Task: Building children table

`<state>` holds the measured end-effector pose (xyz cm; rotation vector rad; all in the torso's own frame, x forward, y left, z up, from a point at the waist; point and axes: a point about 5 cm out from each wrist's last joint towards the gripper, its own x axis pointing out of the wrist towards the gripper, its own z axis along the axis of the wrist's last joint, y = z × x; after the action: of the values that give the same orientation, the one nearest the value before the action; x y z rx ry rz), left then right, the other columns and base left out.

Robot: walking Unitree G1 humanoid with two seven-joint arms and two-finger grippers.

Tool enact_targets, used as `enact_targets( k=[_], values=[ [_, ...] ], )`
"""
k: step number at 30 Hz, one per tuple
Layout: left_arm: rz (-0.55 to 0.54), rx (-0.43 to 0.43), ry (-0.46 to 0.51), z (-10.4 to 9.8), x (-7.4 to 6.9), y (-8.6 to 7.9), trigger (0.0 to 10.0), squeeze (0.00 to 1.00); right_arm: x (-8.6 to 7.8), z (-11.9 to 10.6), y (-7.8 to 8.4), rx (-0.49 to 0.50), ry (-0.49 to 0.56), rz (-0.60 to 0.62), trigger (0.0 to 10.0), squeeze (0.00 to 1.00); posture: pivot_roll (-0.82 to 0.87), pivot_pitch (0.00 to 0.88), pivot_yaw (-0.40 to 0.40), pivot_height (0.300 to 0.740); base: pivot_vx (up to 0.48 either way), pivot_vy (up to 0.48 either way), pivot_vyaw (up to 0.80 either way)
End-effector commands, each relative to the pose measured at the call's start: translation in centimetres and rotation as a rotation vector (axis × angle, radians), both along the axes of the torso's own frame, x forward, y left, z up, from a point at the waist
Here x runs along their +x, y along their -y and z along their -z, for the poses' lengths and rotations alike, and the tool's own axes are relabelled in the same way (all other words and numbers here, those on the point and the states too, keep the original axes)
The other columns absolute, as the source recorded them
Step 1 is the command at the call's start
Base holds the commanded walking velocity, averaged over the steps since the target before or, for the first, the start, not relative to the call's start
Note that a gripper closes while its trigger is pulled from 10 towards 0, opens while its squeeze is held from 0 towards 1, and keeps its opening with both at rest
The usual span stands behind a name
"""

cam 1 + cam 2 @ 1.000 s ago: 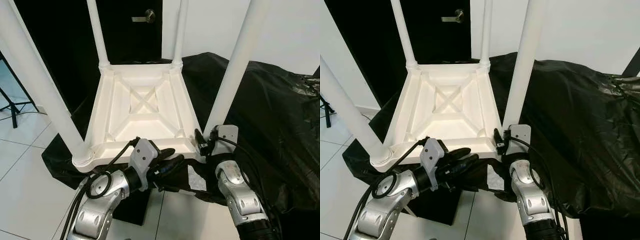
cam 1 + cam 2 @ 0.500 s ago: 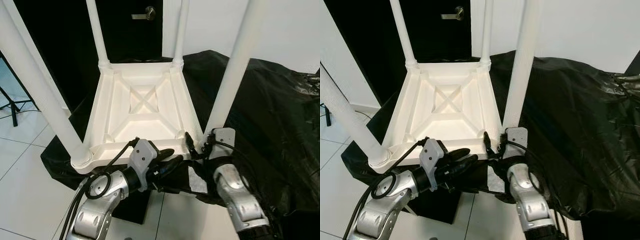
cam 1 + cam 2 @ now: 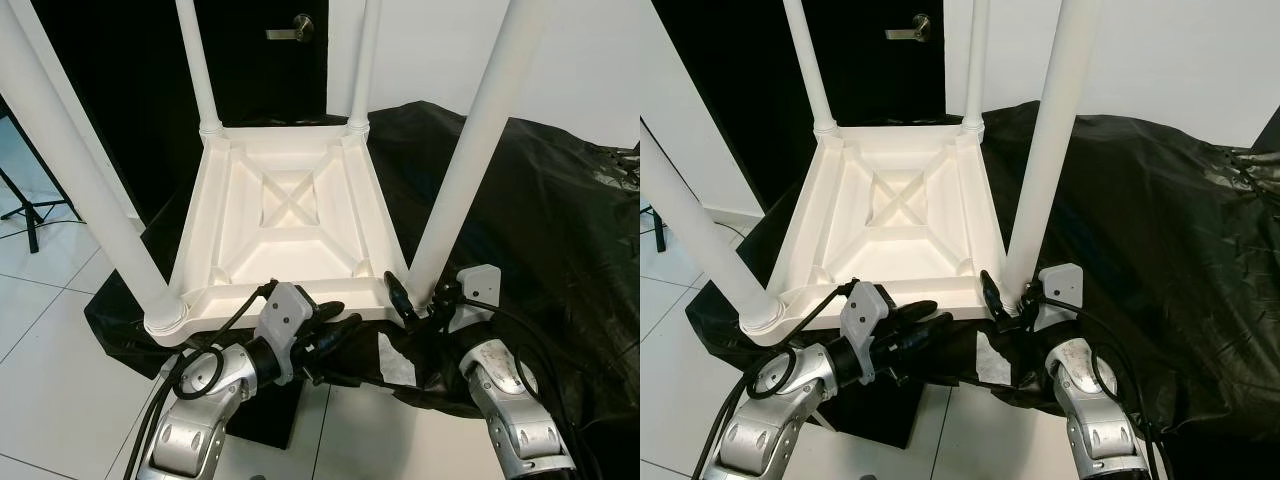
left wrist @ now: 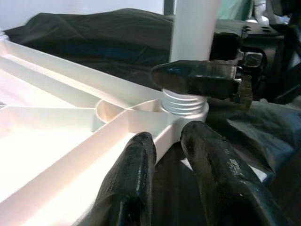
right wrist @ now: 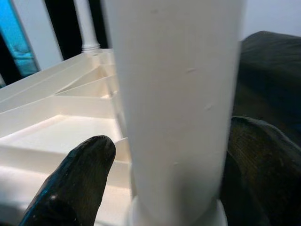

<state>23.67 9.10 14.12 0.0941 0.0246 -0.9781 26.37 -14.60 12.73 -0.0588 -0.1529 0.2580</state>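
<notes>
Left eye view: upturned white children's table (image 3: pixel 285 215) in the frame's middle, underside up, resting on black sheeting (image 3: pixel 560 230), four legs rising out of the top edge. Near right leg (image 3: pixel 470 150) standing upright in the lower-right corner socket, long axis running straight up and slightly right. Right gripper (image 3: pixel 420 303) at lower right, set at the foot of that leg, fingers either side of it. Left gripper (image 3: pixel 335 328) at lower centre, lying just under the table's near rail, pointing toward the same corner. Dark door with a lever handle (image 3: pixel 291 29) at top centre; white floor tiles (image 3: pixel 50 330) at lower left.

Right eye view: same layout, shifted left; right gripper (image 3: pixel 1012 305) open around the leg's base at lower centre-right, clearly the nearer arm to the leg.

Left wrist view: two black fingers (image 4: pixel 134 179) in the lower half, close together with a narrow gap, holding nothing, resting beside the rail. Exposed screw threads (image 4: pixel 184 101) at centre where the leg meets the socket, so, by judgement, not fully seated. One finger of the right gripper across the leg just above the threads.

Right wrist view: leg (image 5: pixel 176 108) filling the centre, upright, one black finger (image 5: pixel 75 179) at lower left and one at right, bracketing but not gripping it. Coming move likely a turn about the leg's vertical axis.
</notes>
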Motion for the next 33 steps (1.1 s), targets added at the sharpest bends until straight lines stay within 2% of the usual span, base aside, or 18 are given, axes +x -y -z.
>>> enact_targets(
  k=[1, 7, 10, 11, 13, 14, 15, 16, 17, 18, 22, 23, 26, 27, 29, 30, 31, 33],
  values=[
    [-0.152, -0.001, 0.011, 0.0, 0.7, -0.6, 10.0, 0.00, -0.1, 0.1, 0.3, -0.007, 0.002, 0.030, 10.0, 0.00, 0.01, 0.000, -0.005, 0.740, 0.000, 0.000, 0.00],
    [-0.164, 0.005, 0.017, 0.0, 0.9, -0.7, 10.0, 0.00, 0.0, 0.0, 0.3, -0.013, 0.006, 0.036, 10.0, 0.00, 0.01, 0.000, -0.001, 0.740, 0.000, 0.000, 0.00],
    [-0.226, 0.024, 0.002, 0.6, 1.9, -1.3, 10.0, 0.00, 0.0, 0.1, 0.4, -0.022, 0.005, 0.041, 10.0, 0.00, -0.01, 0.000, 0.007, 0.740, 0.000, 0.000, 0.00],
    [-0.285, 0.034, -0.007, 1.0, 2.5, -1.7, 10.0, 0.00, -0.1, 0.2, 0.6, -0.023, 0.000, 0.050, 10.0, 0.00, -0.01, 0.000, 0.009, 0.740, 0.000, 0.000, 0.00],
    [-0.285, 0.034, -0.007, 1.0, 2.5, -1.7, 10.0, 0.00, -0.1, 0.2, 0.6, -0.023, 0.000, 0.050, 10.0, 0.00, -0.01, 0.000, 0.009, 0.740, 0.000, 0.000, 0.00],
    [-0.373, 0.011, -0.009, 1.1, 3.0, -2.2, 10.0, 0.00, -0.2, 0.3, 0.6, -0.015, -0.010, 0.051, 10.0, 0.00, -0.02, 0.000, 0.014, 0.740, 0.000, 0.000, 0.00],
    [-0.373, 0.011, -0.009, 1.1, 3.0, -2.2, 10.0, 0.00, -0.2, 0.3, 0.6, -0.015, -0.010, 0.051, 10.0, 0.00, -0.02, 0.000, 0.014, 0.740, 0.000, 0.000, 0.00],
    [-0.454, -0.028, -0.013, 1.2, 3.3, -2.4, 10.0, 0.00, -0.4, 0.5, 0.4, 0.005, -0.026, 0.050, 10.0, 0.00, -0.02, 0.000, 0.012, 0.740, 0.000, 0.000, 0.00],
    [-0.454, -0.028, -0.013, 1.2, 3.3, -2.4, 10.0, 0.00, -0.4, 0.5, 0.4, 0.005, -0.026, 0.050, 10.0, 0.00, -0.02, 0.000, 0.012, 0.740, 0.000, 0.000, 0.00],
    [-0.532, -0.073, -0.005, 1.4, 3.3, -2.5, 10.0, 0.00, -0.7, 0.7, 0.1, 0.025, -0.036, 0.056, 10.0, 0.00, -0.02, 0.000, 0.008, 0.740, 0.000, 0.000, 0.00],
    [-0.532, -0.073, -0.005, 1.4, 3.3, -2.5, 10.0, 0.00, -0.7, 0.7, 0.1, 0.025, -0.036, 0.056, 10.0, 0.00, -0.02, 0.000, 0.008, 0.740, 0.000, 0.000, 0.00],
    [-0.579, -0.103, -0.001, 1.5, 3.3, -2.5, 10.0, 0.00, -0.9, 0.8, -0.1, 0.038, -0.040, 0.061, 10.0, 0.00, -0.02, 0.000, 0.008, 0.740, 0.000, 0.000, 0.00],
    [-0.579, -0.103, -0.001, 1.5, 3.3, -2.5, 10.0, 0.00, -0.9, 0.8, -0.1, 0.038, -0.040, 0.061, 10.0, 0.00, -0.02, 0.000, 0.008, 0.740, 0.000, 0.000, 0.00],
    [-0.629, -0.142, 0.026, 1.4, 3.3, -2.5, 10.0, 0.00, -1.1, 0.9, -0.4, 0.063, -0.048, 0.068, 10.0, 0.00, -0.02, 0.000, 0.007, 0.740, 0.000, 0.000, 0.00],
    [-0.629, -0.142, 0.026, 1.4, 3.3, -2.5, 10.0, 0.00, -1.1, 0.9, -0.4, 0.063, -0.048, 0.068, 10.0, 0.00, -0.02, 0.000, 0.007, 0.740, 0.000, 0.000, 0.00],
    [-0.667, -0.203, 0.067, 1.0, 3.2, -2.5, 10.0, 0.00, -1.1, 0.8, -0.4, 0.082, -0.037, 0.100, 10.0, 0.00, -0.03, 0.000, 0.008, 0.740, 0.000, 0.000, 0.00],
    [-0.667, -0.203, 0.067, 1.0, 3.2, -2.5, 10.0, 0.00, -1.1, 0.8, -0.4, 0.082, -0.037, 0.100, 10.0, 0.00, -0.03, 0.000, 0.008, 0.740, 0.000, 0.000, 0.00],
    [-0.698, -0.260, 0.106, 0.6, 3.2, -2.6, 10.0, 0.00, -1.1, 0.5, -0.3, 0.086, -0.012, 0.116, 10.0, 0.00, -0.04, 0.000, 0.008, 0.740, 0.000, 0.000, 0.00]
  ],
)
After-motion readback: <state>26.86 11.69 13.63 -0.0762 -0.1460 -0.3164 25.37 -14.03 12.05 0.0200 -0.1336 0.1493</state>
